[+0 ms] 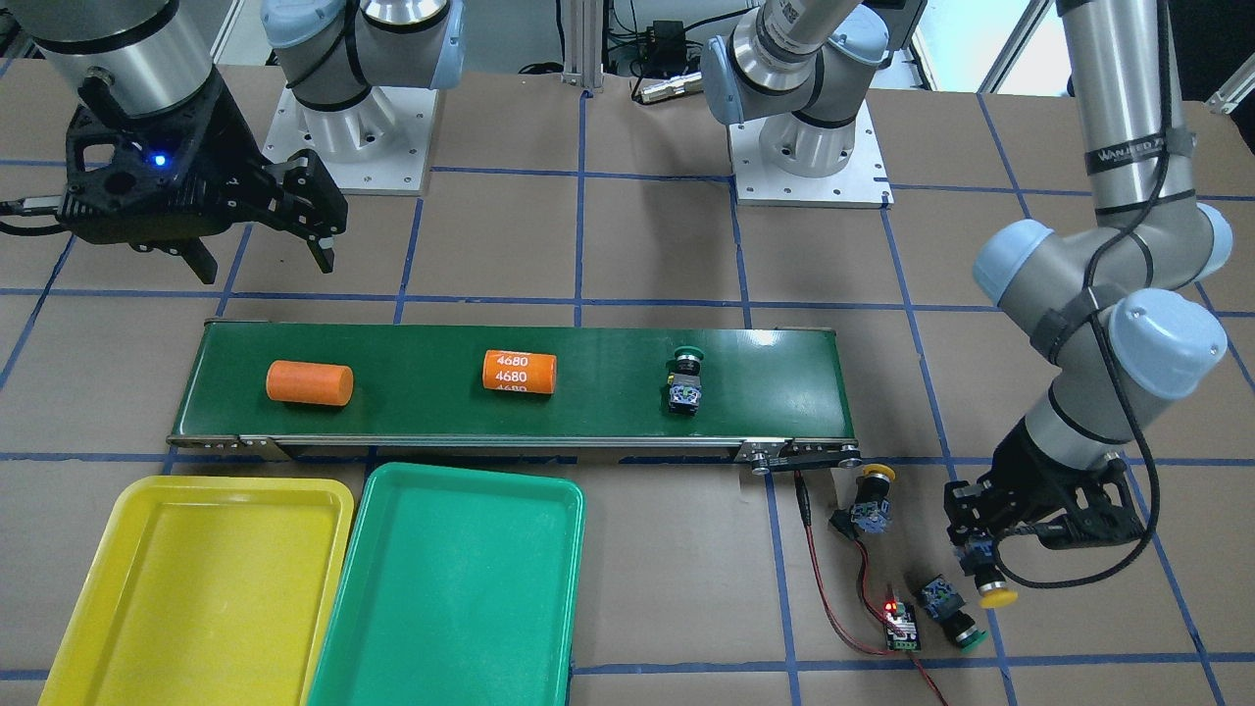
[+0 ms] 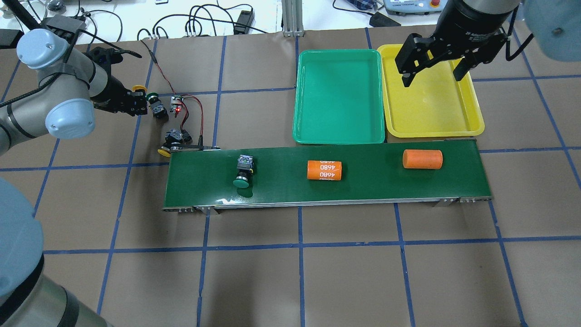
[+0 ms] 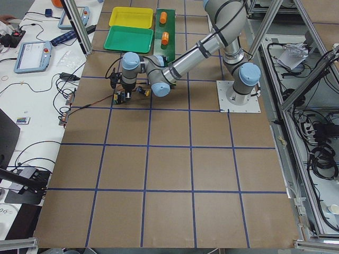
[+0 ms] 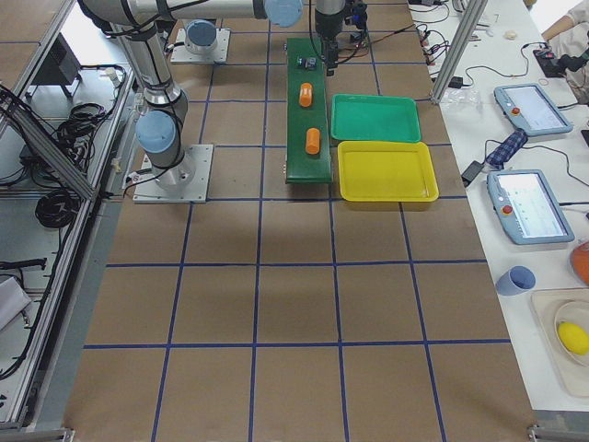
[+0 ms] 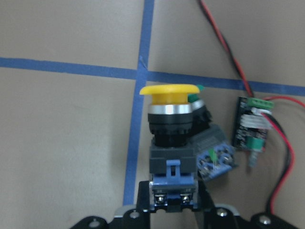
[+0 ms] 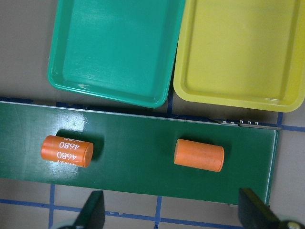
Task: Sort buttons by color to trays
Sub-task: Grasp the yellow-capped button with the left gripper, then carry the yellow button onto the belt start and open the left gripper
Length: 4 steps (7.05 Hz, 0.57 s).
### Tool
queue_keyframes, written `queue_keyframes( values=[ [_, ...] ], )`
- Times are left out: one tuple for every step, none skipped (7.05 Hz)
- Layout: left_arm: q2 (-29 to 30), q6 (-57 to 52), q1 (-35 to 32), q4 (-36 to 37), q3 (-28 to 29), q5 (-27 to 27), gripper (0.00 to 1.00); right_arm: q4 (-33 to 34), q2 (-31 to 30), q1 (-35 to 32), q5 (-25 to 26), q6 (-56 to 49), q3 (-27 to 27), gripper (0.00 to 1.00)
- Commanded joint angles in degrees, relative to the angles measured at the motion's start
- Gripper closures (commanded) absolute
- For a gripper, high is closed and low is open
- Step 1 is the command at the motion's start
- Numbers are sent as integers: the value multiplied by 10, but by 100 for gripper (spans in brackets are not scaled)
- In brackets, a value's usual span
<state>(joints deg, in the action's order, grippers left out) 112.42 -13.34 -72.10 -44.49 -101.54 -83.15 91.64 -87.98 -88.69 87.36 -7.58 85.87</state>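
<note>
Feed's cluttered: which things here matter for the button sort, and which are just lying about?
Job:
gripped yellow button, in left gripper
loose yellow button
green button on conveyor belt
loose green button
yellow tray
green tray
conveyor belt

Lying about:
plain orange cylinder
4680 orange cylinder
circuit board

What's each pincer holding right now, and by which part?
Left pincer grips a yellow button by its blocky body, cap pointing outward. Right pincer is open, holding nothing.

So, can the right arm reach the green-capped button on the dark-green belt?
Probably yes: the right gripper is open and empty, the green-capped button lies uncovered, though far along the belt.
</note>
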Motion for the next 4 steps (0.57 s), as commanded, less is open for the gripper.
queue_keyframes(
  values=[
    [-99,2,-66,-6,-91,-8,100,0,0,0,-2,0,1,0],
    [-130,2,-92,-23,-121,-38,100,0,0,0,-3,0,1,0],
    [-161,2,-101,-57,-138,-68,100,1,0,0,-4,0,1,0],
    [-186,2,-102,-119,-141,-66,100,2,0,0,-4,1,3,0]
  ],
)
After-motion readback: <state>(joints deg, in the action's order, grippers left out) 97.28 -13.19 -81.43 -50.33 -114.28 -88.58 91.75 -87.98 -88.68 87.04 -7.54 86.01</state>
